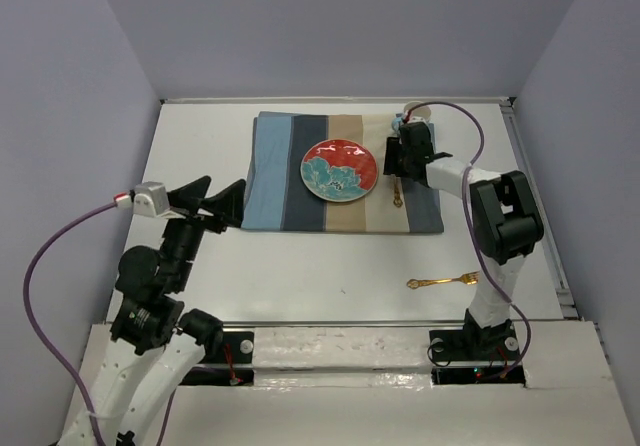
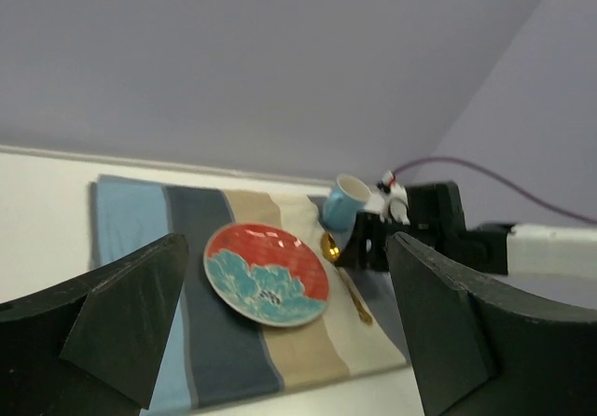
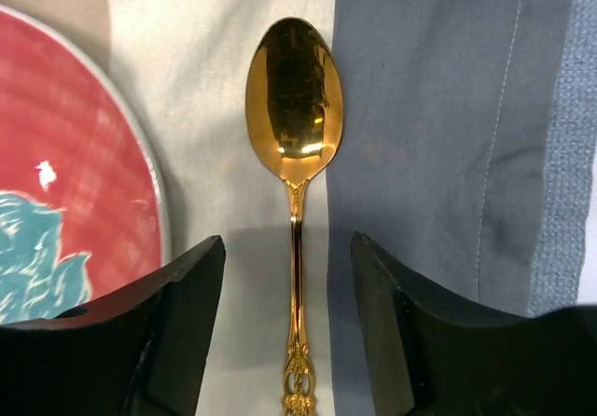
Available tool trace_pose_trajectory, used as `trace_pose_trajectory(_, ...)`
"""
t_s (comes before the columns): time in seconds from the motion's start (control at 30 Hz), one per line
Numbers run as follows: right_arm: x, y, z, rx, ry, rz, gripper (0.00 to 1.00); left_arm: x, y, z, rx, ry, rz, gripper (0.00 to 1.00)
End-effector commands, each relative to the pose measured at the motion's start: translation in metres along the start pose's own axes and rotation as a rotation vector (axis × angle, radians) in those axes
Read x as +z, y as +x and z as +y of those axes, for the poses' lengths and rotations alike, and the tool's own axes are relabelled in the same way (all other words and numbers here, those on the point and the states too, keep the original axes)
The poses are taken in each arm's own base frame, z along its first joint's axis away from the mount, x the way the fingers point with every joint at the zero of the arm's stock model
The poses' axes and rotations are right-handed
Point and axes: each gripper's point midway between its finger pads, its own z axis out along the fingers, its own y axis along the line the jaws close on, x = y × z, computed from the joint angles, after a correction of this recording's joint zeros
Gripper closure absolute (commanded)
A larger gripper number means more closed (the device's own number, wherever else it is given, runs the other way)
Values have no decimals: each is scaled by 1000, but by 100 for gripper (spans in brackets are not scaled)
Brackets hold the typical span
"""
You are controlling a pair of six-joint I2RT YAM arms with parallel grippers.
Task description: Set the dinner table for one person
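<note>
The dinner table [image 1: 300, 276] is a white tabletop with a striped cloth mat [image 1: 285, 171] at its far middle. A red and teal plate [image 1: 340, 169] sits on the mat. A gold spoon [image 3: 295, 108] lies flat on the mat just right of the plate [image 3: 65, 155], bowl pointing away. My right gripper [image 3: 289, 257] is open, with a jaw on each side of the spoon's handle and a gap to the metal on both sides. A gold fork [image 1: 443, 282] lies on the bare table at the near right. My left gripper [image 1: 225, 204] hangs open and empty over the left side.
A blue cup [image 2: 343, 200] stands at the mat's far right corner, just behind the right gripper [image 1: 400, 161]. Raised rails edge the table at the right and the back. Purple cables loop from both wrists.
</note>
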Motion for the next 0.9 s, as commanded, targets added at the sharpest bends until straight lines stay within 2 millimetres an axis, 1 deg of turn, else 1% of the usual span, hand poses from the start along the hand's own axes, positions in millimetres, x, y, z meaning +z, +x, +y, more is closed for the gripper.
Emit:
trace_pose_trajectory(0.0,-45,-49,6,62,-48,-139,37,18,26,-41,-33,204,136,1)
trace_pose_trajectory(0.03,-72,-66,8,78,-71,-187,37,24,45,-44,-66,218,200,1)
trace_pose_trajectory(0.07,-84,-60,6,93,-77,-185,38,23,52,-62,-96,317,227,1)
trace_pose_trajectory(0.1,-99,-63,5,103,-86,-203,38,21,72,-65,-138,350,277,1)
trace_pose_trajectory(0.13,-136,-84,4,124,-114,-287,39,19,88,-73,-224,380,333,1)
trace_pose_trajectory(0.17,-155,-89,3,143,-129,-320,40,17,94,-88,-263,426,340,1)
trace_pose_trajectory(0.2,-169,-81,-1,148,-139,-324,40,14,105,-92,-284,425,361,1)
trace_pose_trajectory(0.23,-188,-85,-2,161,-156,-358,40,11,120,-95,-287,414,388,1)
trace_pose_trajectory(0.27,-231,-102,-3,182,-200,-455,40,18,131,-92,-268,357,376,1)
trace_pose_trajectory(0.3,-248,-99,-2,187,-235,-473,40,6,142,-117,-269,411,416,2)
trace_pose_trajectory(0.33,-268,-102,-2,192,-263,-507,40,6,162,-125,-244,399,461,3)
trace_pose_trajectory(0.37,-307,-112,-4,204,-307,-591,40,10,171,-127,-195,362,455,3)
trace_pose_trajectory(0.4,-325,-110,-1,202,-350,-605,40,-1,175,-154,-184,421,480,4)
trace_pose_trajectory(0.43,-343,-112,-1,200,-378,-639,40,-3,200,-160,-126,412,531,5)
trace_pose_trajectory(0.47,-360,-113,0,201,-408,-668,40,-2,209,-166,-85,401,529,6)
trace_pose_trajectory(0.5,-389,-110,1,191,-462,-710,40,0,210,-179,-30,432,522,7)
trace_pose_trajectory(0.53,-402,-108,0,187,-481,-728,40,-10,239,-191,41,455,579,7)
trace_pose_trajectory(0.57,-428,-108,-2,180,-507,-778,39,-13,249,-198,126,488,584,8)
trace_pose_trajectory(0.6,-435,-102,-5,177,-504,-773,38,-15,269,-210,187,511,612,8)
trace_pose_trajectory(0.63,-448,-102,-8,175,-507,-797,38,-23,277,-224,217,561,625,8)
trace_pose_trajectory(0.7,-463,-96,-15,172,-503,-820,38,-27,297,-236,264,616,661,8)
trace_pose_trajectory(0.73,-478,-94,-18,171,-515,-858,38,-29,314,-247,293,662,690,8)
trace_pose_trajectory(0.8,-490,-91,-22,167,-518,-881,38,-33,331,-257,313,711,723,7)
trace_pose_trajectory(0.83,-495,-89,-24,167,-519,-892,38,-33,347,-264,330,727,748,7)
trace_pose_trajectory(0.87,-497,-89,-24,164,-516,-894,38,-39,358,-269,345,773,778,7)
